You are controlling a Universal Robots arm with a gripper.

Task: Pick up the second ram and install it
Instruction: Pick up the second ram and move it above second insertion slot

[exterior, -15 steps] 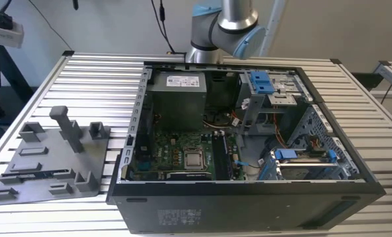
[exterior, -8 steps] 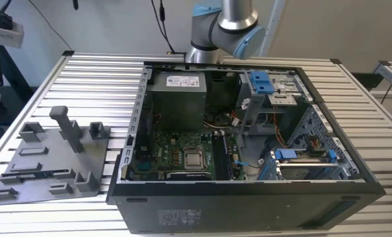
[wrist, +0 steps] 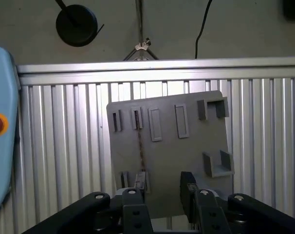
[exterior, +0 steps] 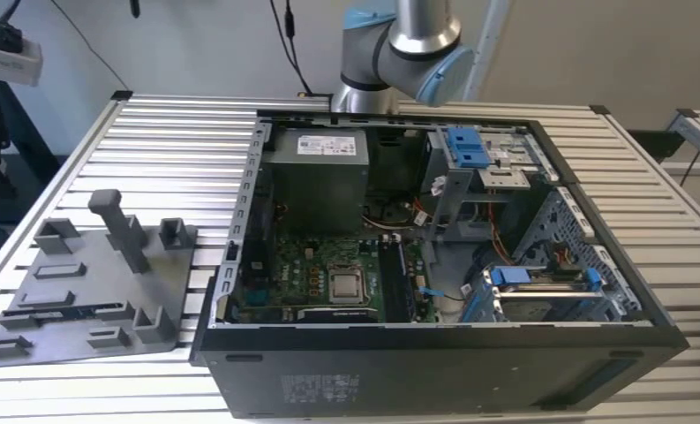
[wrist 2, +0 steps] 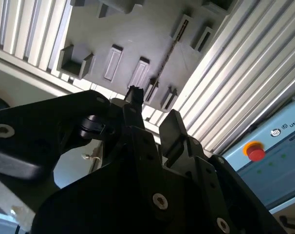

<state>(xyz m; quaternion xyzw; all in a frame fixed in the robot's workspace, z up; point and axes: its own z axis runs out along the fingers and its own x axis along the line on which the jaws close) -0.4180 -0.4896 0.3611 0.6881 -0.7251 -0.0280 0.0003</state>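
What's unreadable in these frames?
- second ram: edge-on in the first wrist view, its faces hidden.
- memory slots: too small in the exterior view to tell what is seated.
- fixture plate: one edge hidden behind the open claw in the first wrist view.

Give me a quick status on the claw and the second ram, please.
Claw open, empty. Second ram standing on edge in the grey fixture plate, untouched. Nothing between claw and ram.
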